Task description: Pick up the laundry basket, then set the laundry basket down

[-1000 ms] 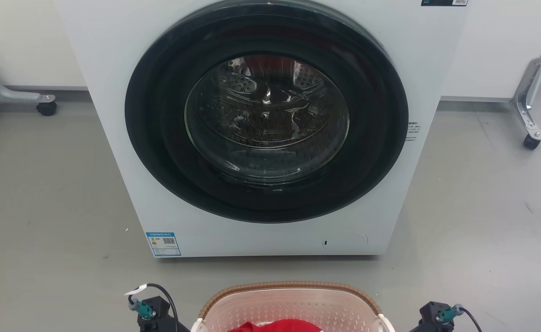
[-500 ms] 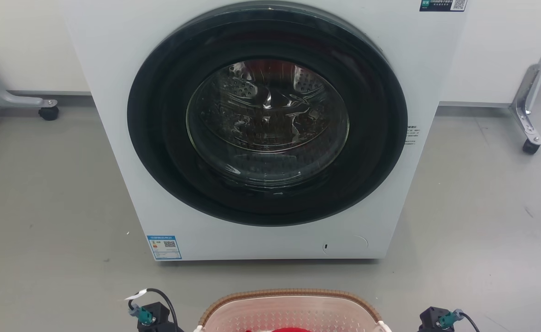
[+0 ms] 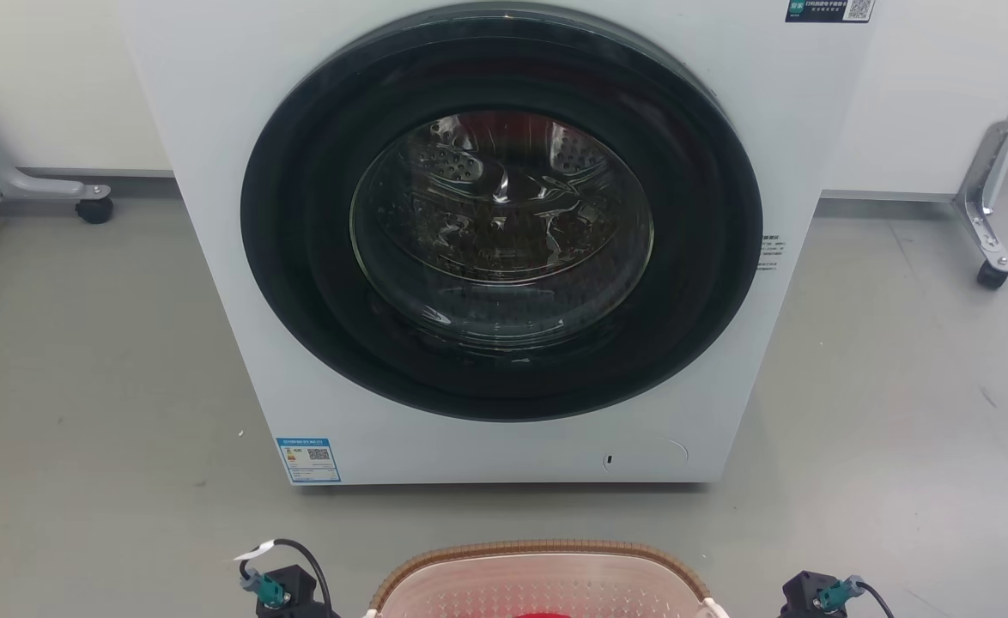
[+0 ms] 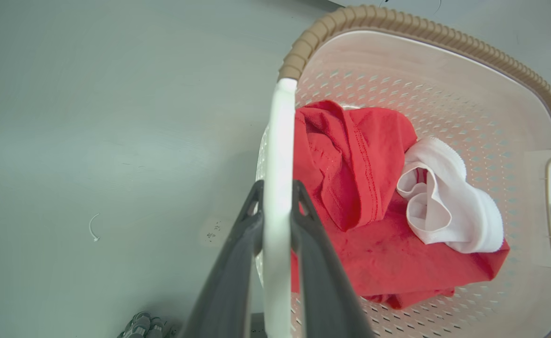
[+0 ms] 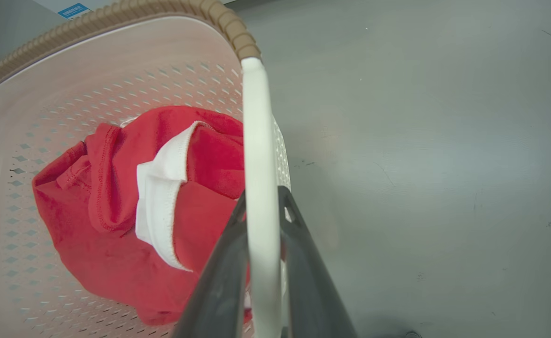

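The laundry basket (image 3: 538, 551), pale pink and perforated with a brown woven-look rim, sits at the bottom middle of the head view, in front of the washing machine. In the left wrist view my left gripper (image 4: 278, 197) is shut on the basket's white handle (image 4: 279, 141). In the right wrist view my right gripper (image 5: 262, 202) is shut on the other white handle (image 5: 256, 141). The basket (image 4: 444, 84) holds a red garment (image 4: 350, 188) and a white garment (image 4: 444, 202). I cannot tell whether the basket touches the floor.
A white washing machine (image 3: 212, 215) with its round dark door (image 3: 504, 215) shut stands just beyond the basket. Wheeled metal frame legs stand at the far left (image 3: 92, 206) and far right (image 3: 989, 273). Grey floor lies on both sides.
The head view has shifted slightly. The basket rim sits lower in the picture than before, and the red garment has almost slipped below the bottom edge. Both grippers still hold the handles.
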`<state>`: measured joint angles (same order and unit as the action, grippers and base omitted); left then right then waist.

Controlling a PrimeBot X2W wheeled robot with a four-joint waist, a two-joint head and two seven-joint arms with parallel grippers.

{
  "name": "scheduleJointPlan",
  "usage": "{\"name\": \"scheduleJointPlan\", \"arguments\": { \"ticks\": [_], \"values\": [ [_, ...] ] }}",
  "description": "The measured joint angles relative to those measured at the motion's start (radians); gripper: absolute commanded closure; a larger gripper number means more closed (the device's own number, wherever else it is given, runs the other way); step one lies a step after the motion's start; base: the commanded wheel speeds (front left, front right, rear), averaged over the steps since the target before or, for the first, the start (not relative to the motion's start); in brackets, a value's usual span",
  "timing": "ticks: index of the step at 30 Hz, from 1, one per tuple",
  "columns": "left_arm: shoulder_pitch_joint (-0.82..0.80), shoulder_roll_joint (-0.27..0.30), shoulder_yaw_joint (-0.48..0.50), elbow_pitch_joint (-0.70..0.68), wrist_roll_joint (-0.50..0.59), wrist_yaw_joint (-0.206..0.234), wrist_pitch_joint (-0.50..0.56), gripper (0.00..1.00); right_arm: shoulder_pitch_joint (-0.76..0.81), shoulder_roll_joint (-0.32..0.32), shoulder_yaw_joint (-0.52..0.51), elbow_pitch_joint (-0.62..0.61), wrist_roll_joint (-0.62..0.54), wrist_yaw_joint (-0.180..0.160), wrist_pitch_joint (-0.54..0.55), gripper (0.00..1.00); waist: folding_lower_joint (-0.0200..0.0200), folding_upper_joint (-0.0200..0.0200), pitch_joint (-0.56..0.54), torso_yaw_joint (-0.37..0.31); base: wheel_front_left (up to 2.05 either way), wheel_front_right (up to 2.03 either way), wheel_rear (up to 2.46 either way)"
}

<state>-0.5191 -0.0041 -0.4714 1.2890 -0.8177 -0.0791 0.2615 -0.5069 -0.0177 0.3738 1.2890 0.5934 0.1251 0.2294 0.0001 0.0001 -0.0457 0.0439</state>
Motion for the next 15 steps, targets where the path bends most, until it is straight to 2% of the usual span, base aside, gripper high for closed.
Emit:
{"name": "scheduleJointPlan", "arguments": {
  "ticks": [15],
  "values": [
    [0.012, 0.0, 0.0, 0.0, -0.007, 0.0, 0.0, 1.0, 0.004, 0.0, -0.002, 0.001, 0.007, 0.0, -0.002, 1.0, 0.0, 0.0, 0.001, -0.002, 0.0, 0.0, 0.0]
  ]
}}
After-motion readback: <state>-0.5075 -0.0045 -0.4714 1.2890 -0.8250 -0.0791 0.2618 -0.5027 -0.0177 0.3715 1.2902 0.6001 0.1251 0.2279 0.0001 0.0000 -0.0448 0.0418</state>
